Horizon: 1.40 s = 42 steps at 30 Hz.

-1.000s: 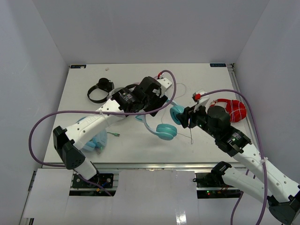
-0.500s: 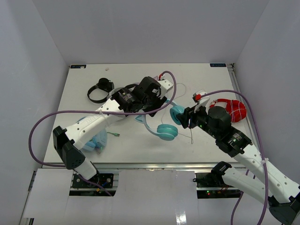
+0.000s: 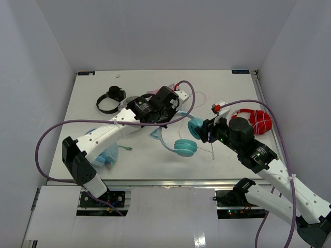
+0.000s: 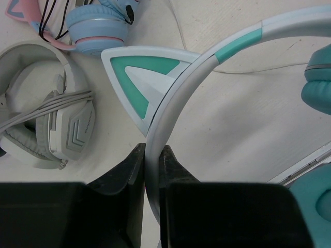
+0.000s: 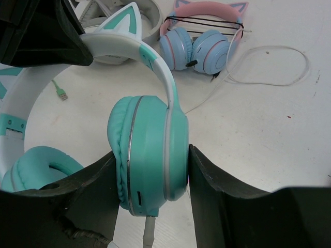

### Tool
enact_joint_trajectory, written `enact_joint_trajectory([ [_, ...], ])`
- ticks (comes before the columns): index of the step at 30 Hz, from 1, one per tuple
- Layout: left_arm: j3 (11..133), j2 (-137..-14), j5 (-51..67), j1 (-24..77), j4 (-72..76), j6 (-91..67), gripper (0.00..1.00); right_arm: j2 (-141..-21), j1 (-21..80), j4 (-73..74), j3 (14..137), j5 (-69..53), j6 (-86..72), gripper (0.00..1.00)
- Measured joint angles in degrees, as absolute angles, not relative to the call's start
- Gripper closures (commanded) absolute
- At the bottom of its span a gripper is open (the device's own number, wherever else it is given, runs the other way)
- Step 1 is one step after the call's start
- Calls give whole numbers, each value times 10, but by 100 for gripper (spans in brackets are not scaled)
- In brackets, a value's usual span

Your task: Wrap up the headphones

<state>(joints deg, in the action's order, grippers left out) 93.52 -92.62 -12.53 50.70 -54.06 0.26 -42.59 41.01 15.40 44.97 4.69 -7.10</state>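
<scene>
The headphones [image 3: 184, 148] have teal ear cups and a white headband with teal cat ears, and are near the table's middle. My left gripper [image 3: 161, 124] is shut on the white headband [image 4: 170, 98], just below a teal cat ear [image 4: 135, 77]. My right gripper [image 5: 151, 152] is shut on one teal ear cup [image 5: 147, 155], one finger on each face. In the top view this gripper [image 3: 200, 130] is at the pair's right end. The other ear cup [image 5: 36, 168] hangs free at lower left. The thin white cable [image 5: 269, 81] leaves the held cup's bottom and loops over the table.
A blue-cupped pair with a pink cat-ear band [image 5: 202, 41] and a grey-white headset [image 4: 49, 121] lie just behind. A black pair [image 3: 110, 99] is far left, a red pair [image 3: 258, 121] right, a light-blue pair [image 3: 108, 155] near left. A green plug [image 5: 61, 94] lies on the table [image 3: 232, 88].
</scene>
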Motion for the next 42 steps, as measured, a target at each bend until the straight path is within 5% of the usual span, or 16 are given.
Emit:
enact_joint_trajectory([
  [5, 935, -926, -132, 507, -540, -1, 100, -430, 410, 153, 448, 40, -71, 33],
  [13, 941, -923, -232, 510, -577, -28, 100, -415, 410, 107, 440, 3, -70, 11],
  [28, 1022, -718, -309, 509, -614, -90, 100, -358, 410, -47, 357, -79, 23, 13],
  [42, 1011, -560, -251, 509, -580, -124, 100, -415, 410, -280, 218, -189, 29, 35],
])
